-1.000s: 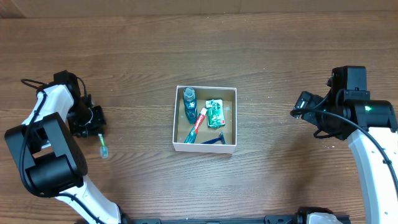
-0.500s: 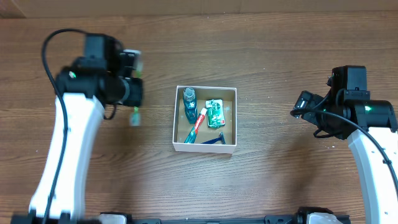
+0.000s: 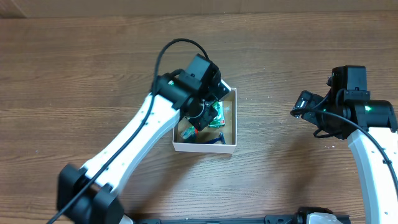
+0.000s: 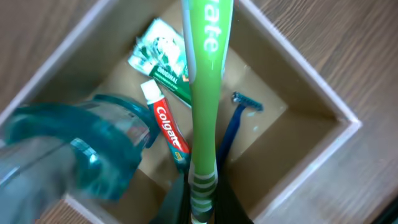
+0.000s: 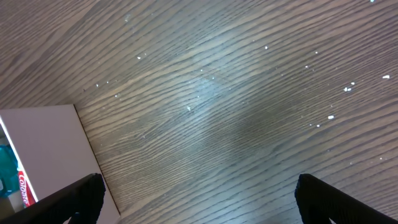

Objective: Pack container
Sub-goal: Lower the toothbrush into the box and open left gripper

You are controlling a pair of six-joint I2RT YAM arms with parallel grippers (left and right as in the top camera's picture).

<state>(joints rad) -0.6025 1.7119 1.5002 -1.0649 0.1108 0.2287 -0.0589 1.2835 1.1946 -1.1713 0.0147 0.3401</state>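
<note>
The container [image 3: 227, 148] is a shallow white-walled box with a brown floor at the table's middle; it also shows in the left wrist view [image 4: 311, 102]. My left gripper [image 3: 198, 118] hangs over its left part, shut on a green toothbrush [image 4: 205, 93] that points down into it. Inside lie a Colgate toothpaste tube [image 4: 166, 124], a green packet [image 4: 163, 59], a blue razor [image 4: 233, 127] and a teal bottle [image 4: 81, 149]. My right gripper [image 5: 199, 196] is open and empty over bare table to the right of the container's wall [image 5: 43, 146].
The wooden table [image 3: 93, 68] surrounds the container. The right arm [image 3: 348, 106] stands at the far right. The left arm's white link [image 3: 130, 149] crosses from the bottom left up to the container.
My left arm has swung from the far left of the table to over the container, carrying the green toothbrush. The right arm has not moved.
</note>
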